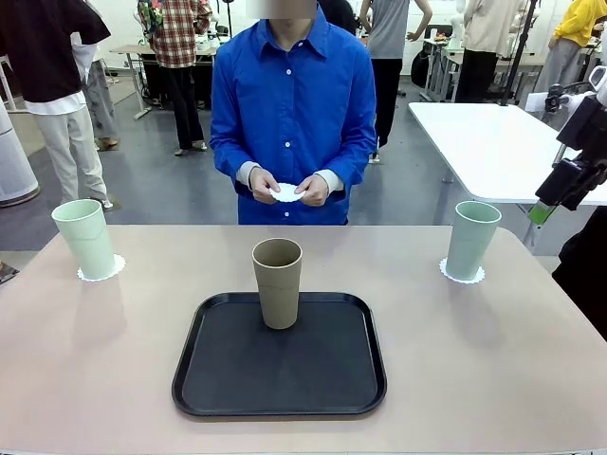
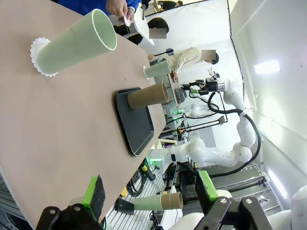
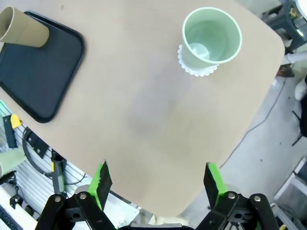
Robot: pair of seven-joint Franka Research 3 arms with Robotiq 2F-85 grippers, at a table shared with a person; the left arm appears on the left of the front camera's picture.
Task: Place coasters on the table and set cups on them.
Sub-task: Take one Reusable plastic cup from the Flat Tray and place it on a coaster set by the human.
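Note:
Two pale mint cups stand on white coasters on the table [image 1: 474, 360]: the left cup [image 1: 85, 237] on its coaster [image 1: 100, 270], the right cup [image 1: 471, 239] on its coaster [image 1: 462, 275]. The tan cup [image 1: 277, 282] stands upright on the black tray [image 1: 280, 379] in the middle. At the far side, a person's hands hold a third coaster [image 1: 285, 192]. My left gripper [image 2: 149, 191] is open above the table's left end, apart from the near mint cup [image 2: 76, 43]. My right gripper [image 3: 158, 182] hangs open over the table's right edge, short of the other mint cup [image 3: 211, 36].
In the front view my right gripper [image 1: 542, 212] hangs raised beyond the table's right end. A white table [image 1: 493, 142] stands behind it. The person in a blue shirt [image 1: 292, 104] stands at the far edge. Bare tabletop lies around the tray.

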